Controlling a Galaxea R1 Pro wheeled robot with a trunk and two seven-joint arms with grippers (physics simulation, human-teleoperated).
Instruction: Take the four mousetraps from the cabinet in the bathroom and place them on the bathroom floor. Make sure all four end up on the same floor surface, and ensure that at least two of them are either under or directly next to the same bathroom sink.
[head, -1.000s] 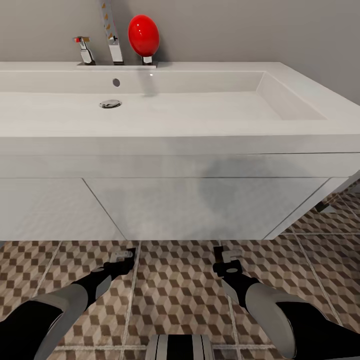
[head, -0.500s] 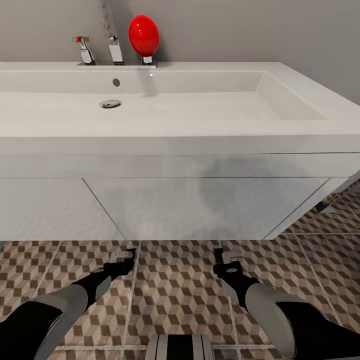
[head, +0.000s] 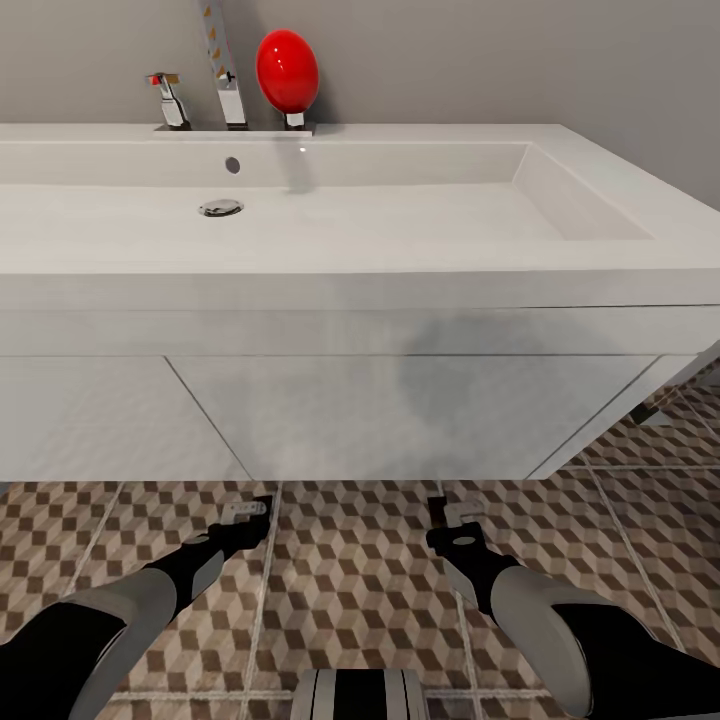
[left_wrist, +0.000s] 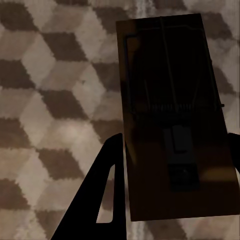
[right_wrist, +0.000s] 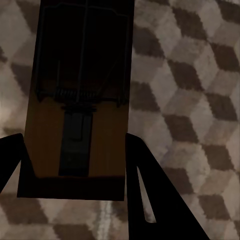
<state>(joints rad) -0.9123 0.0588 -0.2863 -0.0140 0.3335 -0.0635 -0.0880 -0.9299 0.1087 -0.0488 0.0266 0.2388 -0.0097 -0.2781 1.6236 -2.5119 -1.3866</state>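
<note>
In the left wrist view a dark brown mousetrap (left_wrist: 170, 75) with its wire spring sits between the two black fingers of my left gripper (left_wrist: 175, 140), which is shut on it just above the cube-patterned bathroom floor (left_wrist: 50, 100). A second mousetrap (right_wrist: 85, 50) is held the same way by my right gripper (right_wrist: 74, 137). From the head camera, the left gripper (head: 245, 515) and the right gripper (head: 455, 512) hang low over the bathroom floor (head: 350, 570), right in front of the white sink (head: 300, 290). The cabinet is in view.
The sink's white vanity front (head: 400, 410) hangs above the floor, leaving a low gap beneath. A chrome tap (head: 230, 95) and a red egg-shaped object (head: 287, 68) stand at its back edge. Patterned tiles continue past the vanity's right end (head: 680, 430).
</note>
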